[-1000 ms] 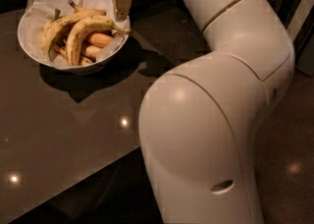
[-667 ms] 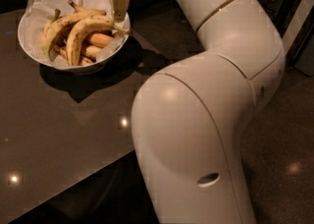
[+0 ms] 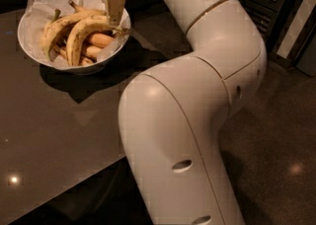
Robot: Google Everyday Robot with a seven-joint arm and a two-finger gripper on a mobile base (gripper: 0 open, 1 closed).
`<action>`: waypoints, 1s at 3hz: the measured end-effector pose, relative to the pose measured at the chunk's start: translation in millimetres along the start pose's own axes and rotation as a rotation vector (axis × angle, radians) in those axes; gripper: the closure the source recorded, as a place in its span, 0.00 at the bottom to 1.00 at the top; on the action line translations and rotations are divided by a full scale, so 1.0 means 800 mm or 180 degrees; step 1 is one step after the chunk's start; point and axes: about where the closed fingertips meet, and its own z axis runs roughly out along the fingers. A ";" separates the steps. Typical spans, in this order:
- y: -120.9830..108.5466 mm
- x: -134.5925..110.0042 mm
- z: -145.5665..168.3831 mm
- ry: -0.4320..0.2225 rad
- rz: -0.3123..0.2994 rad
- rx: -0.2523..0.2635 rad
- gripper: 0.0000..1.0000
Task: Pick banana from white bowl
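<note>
Nearest to me the arm (image 3: 168,135) filled most of the scene, its thick white lower segment rising from the bottom edge, bending at a broad elbow and running up and back toward the far left. To its right lay a dark speckled floor (image 3: 281,135) with a few small glints of light. To the left stretched a dark glossy table (image 3: 59,140), its near edge running on a slant under the arm. Toward the table's far end sat the bowl (image 3: 30,46), its crinkled paper (image 3: 34,8) standing up past the rim. The banana (image 3: 80,34) lay in the bowl on top of the pile, arched over, one end down at the near side and the other up at the right rim. Just behind it lay a straighter banana (image 3: 63,21), and stubby orange ones (image 3: 98,40) showed beneath. The gripper (image 3: 114,18) hung straight down over the bowl's right side, its tan tip at the banana's upper end. Whether the claw was spread, pressed together or pinching the fruit, I could not tell.
</note>
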 end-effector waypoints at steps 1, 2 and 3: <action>-0.007 -0.005 0.013 -0.0030 0.0041 -0.0024 0.42; -0.010 -0.009 0.028 -0.0079 0.0102 -0.0073 0.44; -0.010 -0.010 0.044 -0.0118 0.0172 -0.0151 0.48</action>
